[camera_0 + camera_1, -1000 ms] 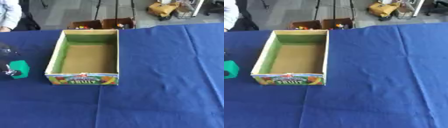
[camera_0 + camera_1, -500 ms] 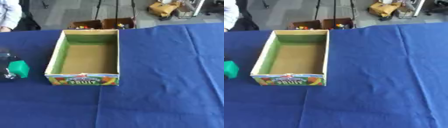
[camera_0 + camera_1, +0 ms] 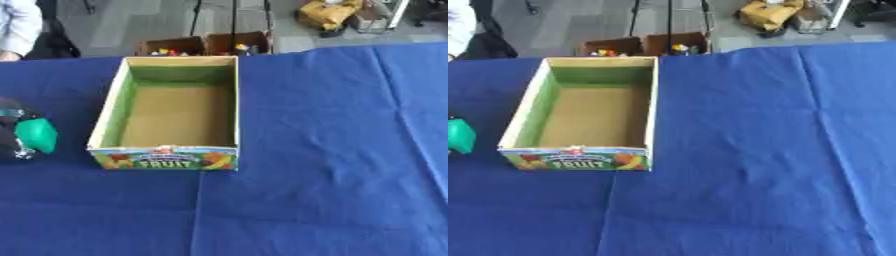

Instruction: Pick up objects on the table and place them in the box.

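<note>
At the left edge of the blue table point(image 3: 332, 150), the left hand point(image 3: 10, 131) is carrying a green object point(image 3: 36, 135).

Its fingers are curling round that object, which is sitting about as far from the empty fruit box point(image 3: 171, 116) as a second ago, not yet over its rim. The object is blocky. The right hand is showing nowhere.

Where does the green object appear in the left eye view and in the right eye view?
Left eye view: green object at the left edge, in the left hand, left of the box.
Right eye view: cut by the left edge, beside the same box.
Shared landmark: the box's FRUIT label.
</note>
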